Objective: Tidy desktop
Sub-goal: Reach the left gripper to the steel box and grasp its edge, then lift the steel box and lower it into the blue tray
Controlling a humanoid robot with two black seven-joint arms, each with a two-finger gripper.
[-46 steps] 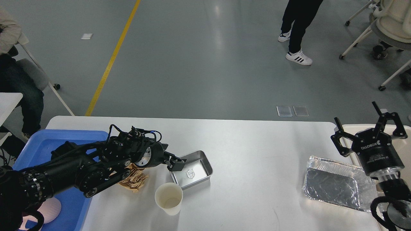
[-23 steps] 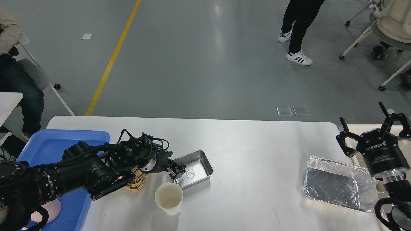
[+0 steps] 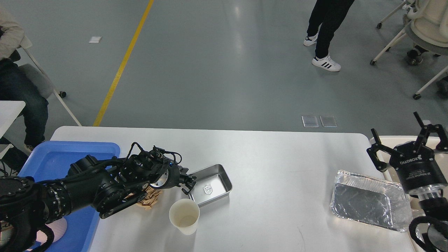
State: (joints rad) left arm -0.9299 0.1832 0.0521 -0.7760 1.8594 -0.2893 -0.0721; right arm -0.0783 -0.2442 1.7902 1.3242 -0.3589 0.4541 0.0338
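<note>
Head view: the left gripper [image 3: 186, 184] is seen at the near-left corner of a shallow steel tray [image 3: 211, 184], its dark fingers bunched over the tray's rim; whether they are closed on the rim or merely beside it cannot be told. Just under the left arm a crumpled brown paper [image 3: 148, 199] lies partly hidden, and a paper cup [image 3: 184, 216] stands upright just in front of the gripper, apart from the tray. Further left, a blue tray [image 3: 52, 154] sits at the edge of the desktop [image 3: 273, 161], which spans the whole lower part of the view as a wide white surface. Well to the right, a foil tray [image 3: 367, 200] lies flat near the right gripper [image 3: 406, 147], whose fingers are spread wide and hold nothing, above a cream bin [image 3: 381, 140]. The steel tray is judged stiff and fairly light but smooth, so a pinch across its raised rim is likely the surest hold. The cup is judged light and easily crushed or tipped; the foil tray thin and readily bent, best taken by its rolled edge. The desktop itself is rigid and stays put; only the things on it are to be cleared.
</note>
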